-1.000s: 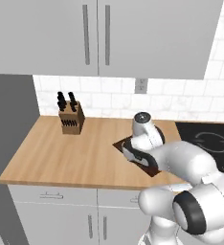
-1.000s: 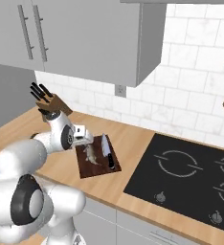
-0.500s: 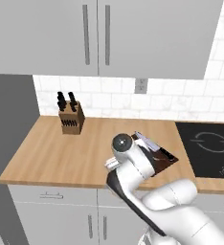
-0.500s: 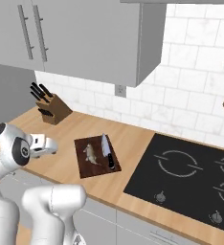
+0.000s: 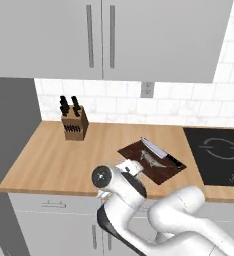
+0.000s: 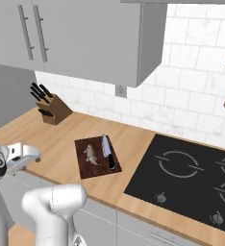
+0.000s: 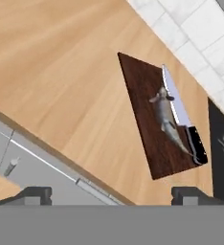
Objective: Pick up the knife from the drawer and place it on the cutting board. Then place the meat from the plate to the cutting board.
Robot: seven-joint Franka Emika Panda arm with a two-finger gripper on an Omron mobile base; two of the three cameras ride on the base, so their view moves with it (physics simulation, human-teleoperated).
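Moved: arm swung back off the board toward worktop [image 5: 49,155] edge | claw [image 7: 111,194] released, empty | knife [image 7: 181,115] and meat [image 7: 165,115] on cutting board [image 7: 147,115] | task appears complete

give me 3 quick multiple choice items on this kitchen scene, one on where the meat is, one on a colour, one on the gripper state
1. Where is the meat?
A. on the cutting board
B. on the hob
C. beside the knife block

2. What colour is the handle of the knife?
A. red
B. black
C. white

3. How is the gripper?
A. shut on the knife
B. shut on the meat
C. open, holding nothing

Answers: 1 A, it lies on the dark board beside the blade. 2 B, the handle is dark against the board. 3 C, its fingertips stand wide apart with nothing between.
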